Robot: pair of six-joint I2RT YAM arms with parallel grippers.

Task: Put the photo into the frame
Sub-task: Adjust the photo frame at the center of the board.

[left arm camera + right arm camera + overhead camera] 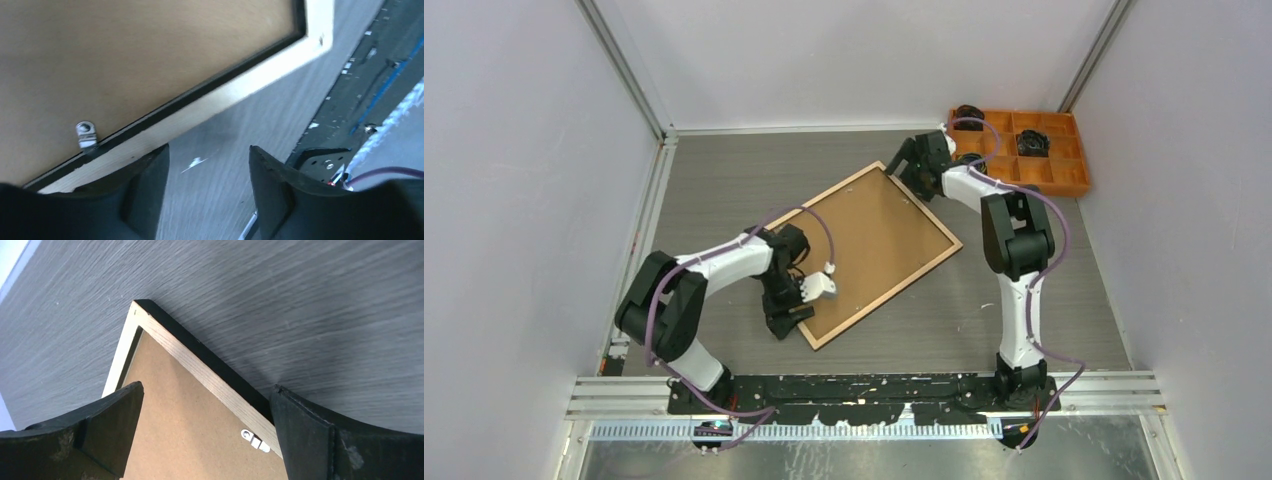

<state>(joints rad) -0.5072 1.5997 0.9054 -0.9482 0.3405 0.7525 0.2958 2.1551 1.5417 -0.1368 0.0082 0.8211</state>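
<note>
The frame (889,296) lies face down on the table, wood-coloured back up, with a brown backing panel (874,240) set inside it. The photo is hidden. My left gripper (786,318) is at the frame's near left edge. In the left wrist view it (208,150) is open over bare table, its left finger against the wooden rim (210,102) beside a metal clip (86,134). My right gripper (904,165) hangs wide open over the far corner. In the right wrist view it (207,387) straddles the rim (200,372), the panel (185,435) and a clip (255,440).
An orange compartment tray (1034,186) holding dark objects stands at the back right, close behind the right arm. Grey walls close in the left, right and far sides. A metal rail (864,395) with the arm bases runs along the near edge.
</note>
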